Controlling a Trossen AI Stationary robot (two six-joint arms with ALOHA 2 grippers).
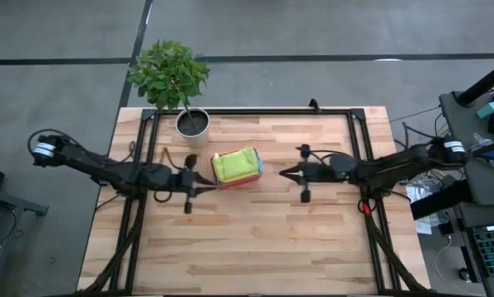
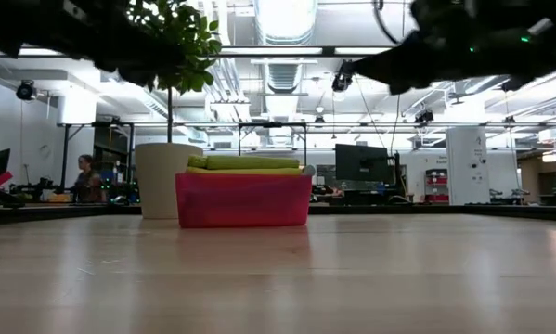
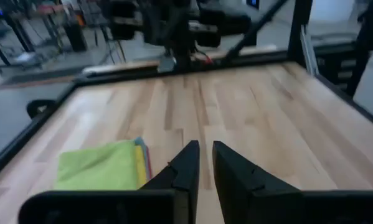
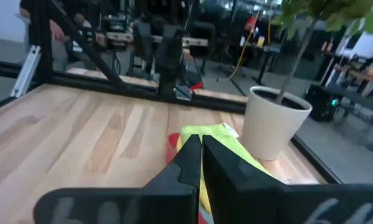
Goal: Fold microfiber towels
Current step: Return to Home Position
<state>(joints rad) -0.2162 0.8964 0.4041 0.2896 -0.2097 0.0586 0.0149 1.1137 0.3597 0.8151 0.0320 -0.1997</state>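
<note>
Microfiber towels (image 1: pixel 234 163): folded and stacked in the pink tray (image 2: pixel 243 199). The lime green one lies on top, with a yellow edge showing just under it. The lower layers are mostly hidden, but a blue edge shows.
Tray's place: on the far half of the worktop (image 1: pixel 255 239), a little left of its middle. It is near the plant pot but apart from it.
Plant pot (image 1: pixel 193 123): white and upright at the far edge, left of centre, holding a leafy green plant.
Left gripper (image 1: pixel 204 189): raised above the worktop just beside the tray's near left corner and pointing toward the right edge. The fingers (image 3: pixel 187 165) are drawn close with only a narrow slit between them, and they hold nothing.
Right gripper (image 1: pixel 284 172): raised above the middle of the worktop, to the right of the tray and apart from it, pointing at the tray. Its fingers are pressed together and empty.
Stack height: in the low view the towels rise slightly above the tray's rim.
Room behind: a person (image 2: pixel 85 178) shows far off beyond the far edge.
</note>
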